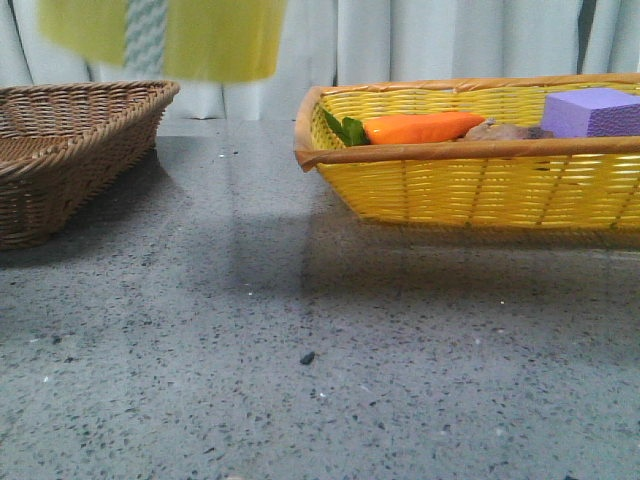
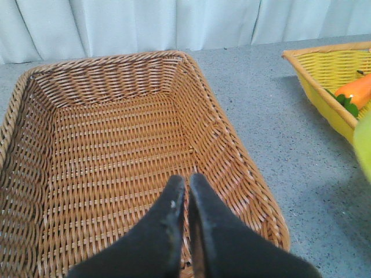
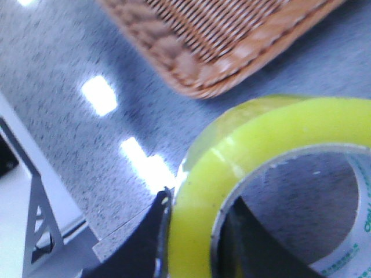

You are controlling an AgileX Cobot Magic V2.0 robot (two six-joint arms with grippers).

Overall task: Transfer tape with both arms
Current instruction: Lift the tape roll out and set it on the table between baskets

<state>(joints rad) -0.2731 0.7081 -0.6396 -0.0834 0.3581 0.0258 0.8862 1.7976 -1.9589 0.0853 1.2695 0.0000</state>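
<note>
The tape (image 1: 215, 40), a wide yellow roll with a green-and-white tab strip, hangs blurred at the top left of the front view, high above the table by the brown basket's right rim. In the right wrist view my right gripper (image 3: 200, 200) is shut on the tape (image 3: 261, 150), with one finger outside the roll and one inside the white core. My left gripper (image 2: 187, 179) is shut and empty above the brown wicker basket (image 2: 116, 133). A yellow blur at the edge of the left wrist view (image 2: 364, 145) is probably the tape. Neither gripper shows in the front view.
The brown wicker basket (image 1: 60, 150) stands at the left and holds nothing I can see. A yellow basket (image 1: 480, 190) at the right holds an orange carrot toy (image 1: 420, 127) and a purple foam block (image 1: 595, 112). Grey speckled table lies between them.
</note>
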